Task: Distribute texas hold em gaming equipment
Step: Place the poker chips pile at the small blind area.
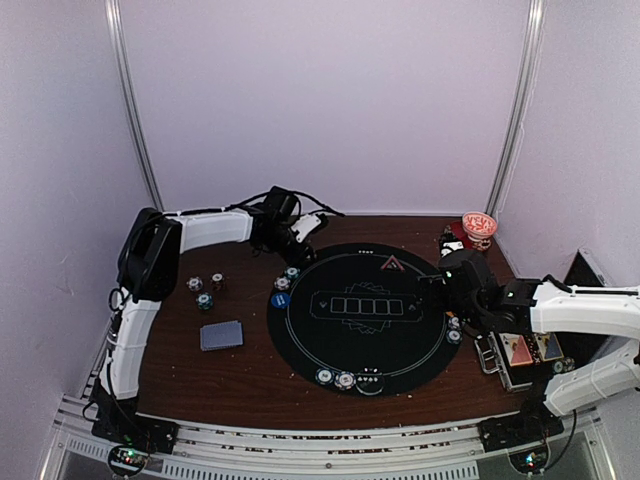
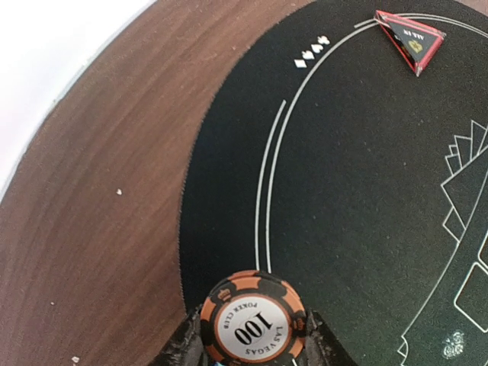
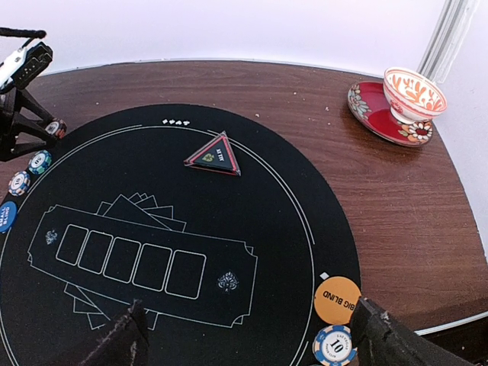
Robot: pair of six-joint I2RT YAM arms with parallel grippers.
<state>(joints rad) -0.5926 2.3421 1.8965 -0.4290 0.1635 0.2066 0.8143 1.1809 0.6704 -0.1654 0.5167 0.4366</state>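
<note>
Overhead, a round black felt poker mat [image 1: 365, 310] fills the middle of a dark wooden table [image 1: 180, 385]. The left claw [image 1: 292, 252] sits at the mat's upper left edge. In the left wrist view it [image 2: 252, 347] is closed on an orange-and-black striped poker chip marked 100 [image 2: 253, 319], held at the bottom centre of the frame above the mat's rim.

A red triangular marker [image 2: 409, 40] lies flat on the felt at the upper right of that frame.

The right claw [image 3: 255, 343] hangs over the mat's right side with its dark fingers [image 3: 126, 335] spread wide and nothing between them. An orange "Big Blind" disc [image 3: 337, 300] and a blue-and-white striped chip marked 10 [image 3: 334, 345] lie at the lower right, just inside the right finger.

In the overhead view a grey-blue-backed stack of playing cards [image 1: 221, 335] lies on the wood left of the mat. Three small striped chips [image 1: 205, 300] sit above it, and a blue disc [image 1: 280, 299] lies on the mat's left edge.

A red-patterned cup on a saucer [image 3: 412, 95] stands at the upper right.
</note>
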